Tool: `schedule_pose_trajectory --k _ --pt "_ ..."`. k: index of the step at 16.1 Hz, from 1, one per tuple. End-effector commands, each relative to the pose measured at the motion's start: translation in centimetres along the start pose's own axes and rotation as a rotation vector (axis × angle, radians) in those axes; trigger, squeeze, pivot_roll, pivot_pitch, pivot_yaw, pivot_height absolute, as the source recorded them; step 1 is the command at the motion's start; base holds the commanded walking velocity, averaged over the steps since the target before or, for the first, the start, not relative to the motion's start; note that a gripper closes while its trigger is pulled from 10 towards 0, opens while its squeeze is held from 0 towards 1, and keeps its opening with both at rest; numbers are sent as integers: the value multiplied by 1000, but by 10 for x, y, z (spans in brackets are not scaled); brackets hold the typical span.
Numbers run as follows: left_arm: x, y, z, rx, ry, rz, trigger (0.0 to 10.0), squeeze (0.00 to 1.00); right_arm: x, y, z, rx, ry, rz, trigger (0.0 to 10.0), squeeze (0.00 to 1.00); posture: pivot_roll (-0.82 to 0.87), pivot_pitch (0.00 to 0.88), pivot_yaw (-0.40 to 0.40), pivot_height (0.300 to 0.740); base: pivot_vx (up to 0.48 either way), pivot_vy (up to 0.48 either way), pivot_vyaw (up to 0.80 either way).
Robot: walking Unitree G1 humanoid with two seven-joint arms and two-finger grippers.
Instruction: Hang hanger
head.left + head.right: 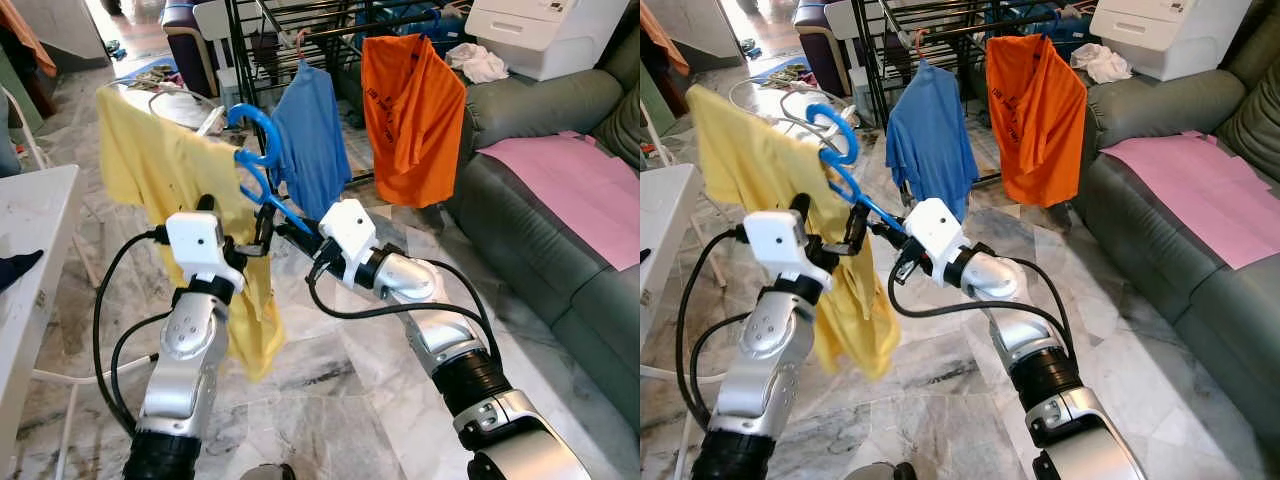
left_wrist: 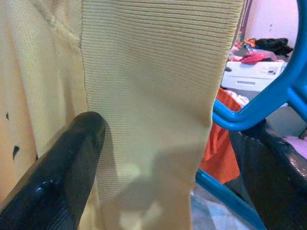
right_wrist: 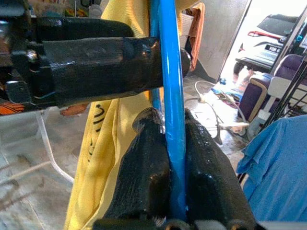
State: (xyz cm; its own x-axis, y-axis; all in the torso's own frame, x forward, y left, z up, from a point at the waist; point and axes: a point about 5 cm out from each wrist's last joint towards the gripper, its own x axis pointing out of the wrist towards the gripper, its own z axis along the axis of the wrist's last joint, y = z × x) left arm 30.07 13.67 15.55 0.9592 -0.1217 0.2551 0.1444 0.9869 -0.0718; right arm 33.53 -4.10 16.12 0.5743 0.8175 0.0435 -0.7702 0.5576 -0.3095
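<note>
Holding: bright blue plastic hanger (image 1: 258, 165), yellow cotton shirt (image 1: 165, 170) draped; right gripper (image 3: 175, 158) clamped on its bar, left gripper (image 1: 262, 228) open beside; hanger bound for the black metal drying rack (image 1: 300, 30) beyond.

A grey marble floor (image 1: 330, 400) carries a black drying rack (image 1: 250, 60) at twelve o'clock, a green sofa (image 1: 560, 250) at three and a white bench (image 1: 30, 230) at nine.

3 shirts: yellow shirt (image 1: 165, 165), blue shirt (image 1: 312, 140), orange shirt (image 1: 412, 115). 1 blue hanger (image 1: 257, 160). 2 grippers.
</note>
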Motion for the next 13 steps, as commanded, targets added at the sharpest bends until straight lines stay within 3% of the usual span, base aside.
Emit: schedule_pose_trajectory --k 1,3,5,7,10,13 --pt "-4 20 13 137 -62 42 10000 1000 -9 -19 -3 -29 20 -115 0 0 -19 26 66 740 0 0 0" --pt "-9 16 6 316 -49 -65 10000 1000 -11 -26 -5 -65 57 -166 0 0 -13 26 62 740 0 0 0" --pt "-15 18 -2 373 -22 -134 10000 1000 -15 -34 -8 -84 84 -201 0 0 -13 26 62 740 0 0 0" --pt "-19 21 -6 356 0 -143 10000 1000 -17 -39 -9 -89 91 -222 0 0 -20 25 65 740 0 0 0" --pt "-17 13 -4 297 -20 -137 10000 1000 -14 -37 -9 -91 82 -226 0 0 -17 20 58 740 0 0 0" --pt "-7 -1 -2 135 -42 -95 10000 910 -9 -33 -6 -87 65 -209 0 0 -24 17 54 740 0 0 0"
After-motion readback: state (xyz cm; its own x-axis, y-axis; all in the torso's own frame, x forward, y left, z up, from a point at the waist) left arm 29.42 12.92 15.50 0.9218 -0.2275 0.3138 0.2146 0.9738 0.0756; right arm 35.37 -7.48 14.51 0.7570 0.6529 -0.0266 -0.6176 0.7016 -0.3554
